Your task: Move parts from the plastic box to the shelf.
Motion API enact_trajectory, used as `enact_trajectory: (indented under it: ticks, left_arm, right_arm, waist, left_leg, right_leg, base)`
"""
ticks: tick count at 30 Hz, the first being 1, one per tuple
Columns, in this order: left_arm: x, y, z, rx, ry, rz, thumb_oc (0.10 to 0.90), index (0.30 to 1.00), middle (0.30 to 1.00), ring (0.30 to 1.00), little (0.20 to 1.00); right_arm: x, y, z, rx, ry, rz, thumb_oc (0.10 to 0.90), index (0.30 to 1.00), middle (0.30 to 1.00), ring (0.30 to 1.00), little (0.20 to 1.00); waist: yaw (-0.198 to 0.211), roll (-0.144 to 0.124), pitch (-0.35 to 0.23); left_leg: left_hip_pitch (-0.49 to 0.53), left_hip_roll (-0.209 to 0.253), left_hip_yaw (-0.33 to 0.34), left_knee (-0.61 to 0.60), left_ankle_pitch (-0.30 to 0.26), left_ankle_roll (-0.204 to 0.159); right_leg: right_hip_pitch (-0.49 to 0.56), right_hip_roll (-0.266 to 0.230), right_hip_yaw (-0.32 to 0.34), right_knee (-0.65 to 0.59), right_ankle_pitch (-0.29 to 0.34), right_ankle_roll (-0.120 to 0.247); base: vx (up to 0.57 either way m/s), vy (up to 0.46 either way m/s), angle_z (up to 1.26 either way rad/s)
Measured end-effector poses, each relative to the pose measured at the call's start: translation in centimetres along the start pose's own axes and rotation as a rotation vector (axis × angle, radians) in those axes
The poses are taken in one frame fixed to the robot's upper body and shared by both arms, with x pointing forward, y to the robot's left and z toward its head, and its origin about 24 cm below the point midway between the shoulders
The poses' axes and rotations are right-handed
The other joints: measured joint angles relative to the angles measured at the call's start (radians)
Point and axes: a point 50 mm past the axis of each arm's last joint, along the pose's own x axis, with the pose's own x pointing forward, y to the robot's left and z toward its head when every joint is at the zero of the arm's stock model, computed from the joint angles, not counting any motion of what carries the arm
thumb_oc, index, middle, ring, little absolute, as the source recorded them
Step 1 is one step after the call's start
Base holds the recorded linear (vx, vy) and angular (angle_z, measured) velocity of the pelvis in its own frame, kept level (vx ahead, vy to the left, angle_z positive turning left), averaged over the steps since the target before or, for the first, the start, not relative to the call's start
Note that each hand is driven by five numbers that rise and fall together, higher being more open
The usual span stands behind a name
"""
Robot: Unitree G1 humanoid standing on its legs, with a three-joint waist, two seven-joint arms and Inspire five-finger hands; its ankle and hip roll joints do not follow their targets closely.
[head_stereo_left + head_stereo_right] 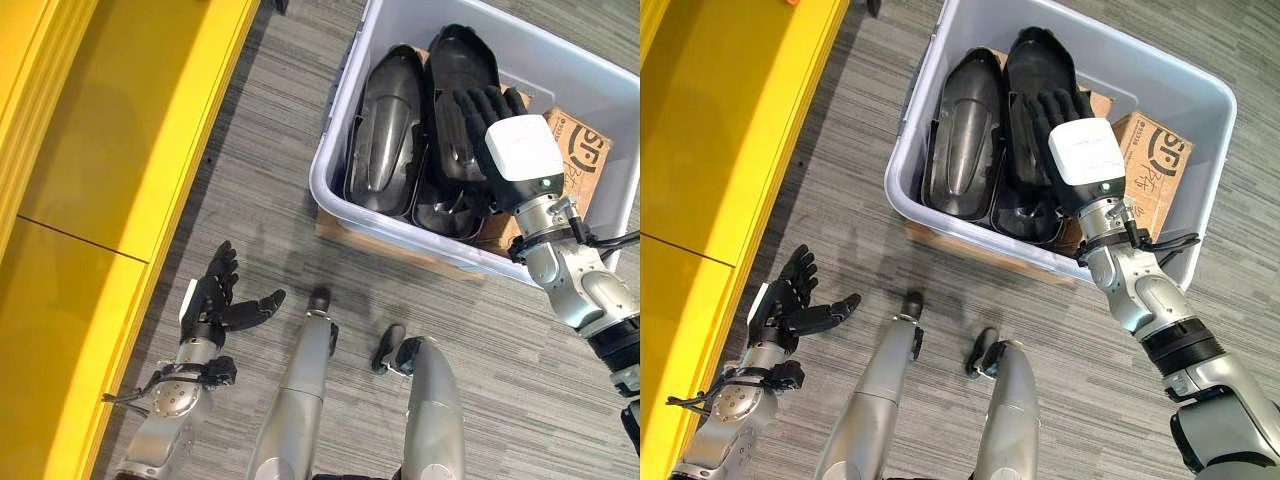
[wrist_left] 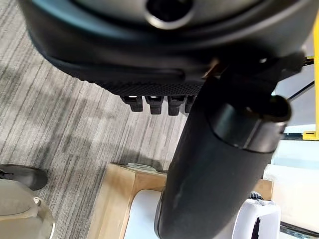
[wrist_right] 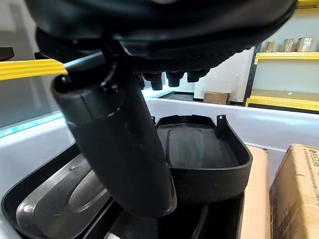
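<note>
The pale plastic box [image 1: 560, 70] stands on the floor at the upper right. Two long black moulded parts lie in it side by side, the left part [image 1: 385, 130] and the right part [image 1: 460, 55]. My right hand [image 1: 470, 115] is inside the box just over the right part [image 3: 209, 154], fingers straight and open, holding nothing. The yellow shelf [image 1: 120, 130] runs along the left. My left hand [image 1: 215, 295] hangs open beside the shelf, high over the floor, with its fingers spread and nothing in it.
A brown cardboard carton [image 1: 580, 145] sits in the box to the right of the black parts. The box rests on a flat wooden base [image 1: 360, 238]. Grey striped carpet [image 1: 260, 180] lies between the shelf and the box.
</note>
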Motion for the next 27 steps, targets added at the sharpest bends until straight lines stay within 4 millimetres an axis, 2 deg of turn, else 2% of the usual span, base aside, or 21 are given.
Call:
enact_trajectory:
  ticks: [9,16,17,19,27]
  left_arm:
    - [-0.1,-0.1,-0.1,-0.006,0.004,0.015,0.9,1.0,1.0,1.0,1.0]
    - [0.1,-0.3,0.1,-0.011,-0.007,0.011,0.9,1.0,1.0,1.0,1.0]
    - [0.2,-0.5,0.1,-0.014,-0.009,0.004,0.9,1.0,1.0,1.0,1.0]
    - [0.0,-0.5,-0.1,-0.016,-0.002,0.002,0.9,1.0,1.0,1.0,1.0]
    - [0.0,-0.5,-0.1,-0.018,-0.004,0.009,0.9,1.0,1.0,1.0,1.0]
  right_arm:
    - [0.0,0.4,-0.5,-0.014,0.018,0.019,0.9,1.0,1.0,1.0,1.0]
    - [0.1,0.2,-0.9,-0.027,0.044,0.007,0.9,1.0,1.0,1.0,1.0]
    - [0.3,0.2,-0.9,-0.029,0.045,0.0,0.9,1.0,1.0,1.0,1.0]
    - [0.1,0.7,-1.0,-0.035,0.05,0.022,0.9,1.0,1.0,1.0,1.0]
    - [1.1,0.2,-1.3,-0.06,0.059,0.009,0.9,1.0,1.0,1.0,1.0]
  waist:
    - [-0.002,0.02,0.0]
    - [-0.007,0.026,0.001]
    - [-0.007,0.027,0.001]
    - [-0.002,0.028,0.001]
    - [-0.003,0.037,0.001]
  left_leg:
    - [-0.055,0.001,0.019,0.072,-0.044,0.004]
    - [-0.083,0.0,0.03,0.108,-0.046,0.004]
    - [-0.091,-0.001,0.028,0.12,-0.073,0.005]
    - [-0.091,0.0,0.035,0.136,-0.071,0.007]
    - [-0.123,-0.002,0.046,0.144,-0.071,0.008]
  right_leg:
    - [-0.063,-0.007,0.027,0.077,-0.037,-0.005]
    - [-0.088,-0.01,0.035,0.109,-0.053,-0.002]
    - [-0.097,-0.011,0.035,0.119,-0.063,-0.008]
    - [-0.095,-0.011,0.046,0.133,-0.074,-0.004]
    - [-0.135,-0.011,0.058,0.148,-0.075,-0.001]
  base:
    - [0.0,-0.003,-0.02]
    - [0.03,-0.007,0.0]
    - [0.12,-0.015,0.01]
    - [0.0,0.0,0.0]
    - [0.0,0.0,0.0]
